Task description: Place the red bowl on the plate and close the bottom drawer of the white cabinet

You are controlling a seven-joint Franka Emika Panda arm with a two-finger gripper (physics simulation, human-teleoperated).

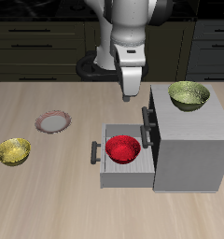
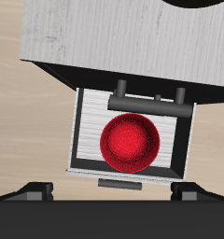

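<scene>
The red bowl [image 1: 123, 149] sits inside the pulled-out bottom drawer [image 1: 106, 175] of the white cabinet [image 1: 190, 149]. In the wrist view the red bowl [image 2: 131, 143] lies in the middle of the drawer [image 2: 87, 119]. The plate [image 1: 53, 121] lies on the table, away from the cabinet on the drawer's open side. My gripper [image 1: 129, 95] hangs above the table just behind the open drawer, higher than the bowl and not touching it. In the wrist view the gripper [image 2: 109, 192] is open and empty, its fingertips [image 2: 32, 191] wide apart.
A yellow-green bowl [image 1: 189, 94] stands on top of the cabinet. Another yellow-green bowl [image 1: 13, 151] sits on the table beyond the plate, nearer the front edge. The upper drawer is shut, its dark handle [image 1: 146, 124] sticking out above the open drawer.
</scene>
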